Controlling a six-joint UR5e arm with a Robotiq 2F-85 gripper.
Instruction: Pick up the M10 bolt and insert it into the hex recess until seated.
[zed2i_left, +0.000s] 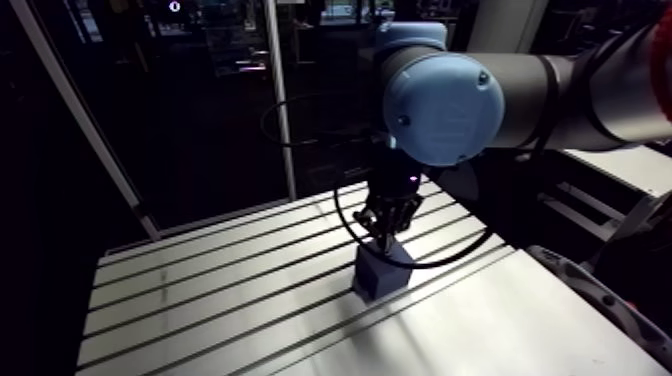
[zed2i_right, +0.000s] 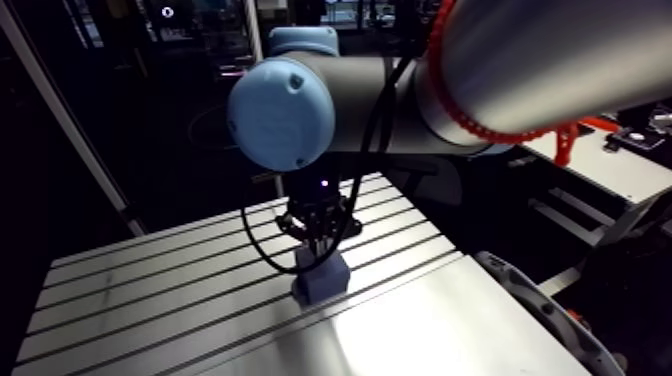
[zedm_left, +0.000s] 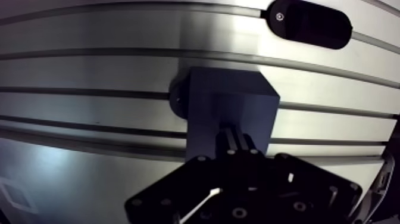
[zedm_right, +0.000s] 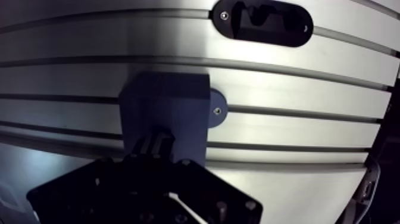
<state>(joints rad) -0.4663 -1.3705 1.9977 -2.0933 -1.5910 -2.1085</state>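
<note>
**Gripper low over the block, bolt out of sight**

The gripper (zedm_left: 236, 138) hangs right above the blue block (zedm_left: 229, 104), with its jaws narrow, almost together. The bolt I cannot see; I judge it is hidden between them at the block's top, like the recess. To seat it well, go straight down slowly and keep the bolt upright. Around the block the table (zedm_left: 89, 71) gives open room; only 1 black oval part (zedm_right: 262, 24) lies well behind the block.

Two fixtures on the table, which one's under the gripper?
The blue block, right below the gripper. The black oval piece lies ahead, apart from the block.
</note>
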